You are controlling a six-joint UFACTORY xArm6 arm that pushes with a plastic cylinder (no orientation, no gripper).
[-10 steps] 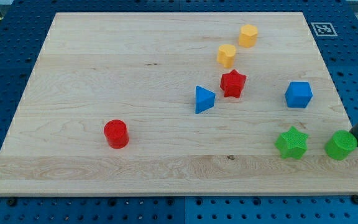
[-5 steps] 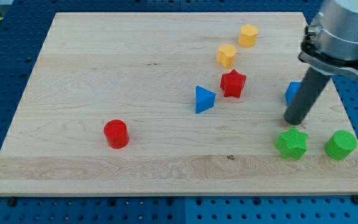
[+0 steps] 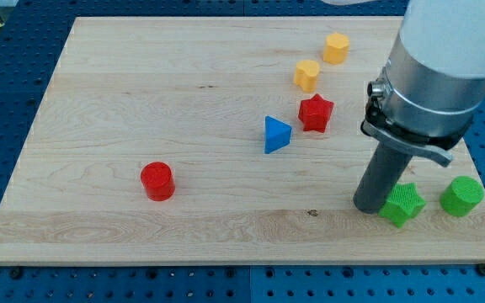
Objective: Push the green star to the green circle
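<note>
The green star lies near the board's lower right corner. The green circle lies just to its right, a small gap between them. My tip stands on the board touching the star's left side. The rod and the arm's grey body rise above it and hide the blue cube that lay above the star.
A red star and a blue triangle lie mid-board. Two yellow blocks lie toward the view's top. A red cylinder lies at the lower left. The wooden board's right edge is close to the green circle.
My tip came in from the right edge, passed around the far side of the green star and came to its left side. The star has shifted slightly right and down. The green circle has not moved.
</note>
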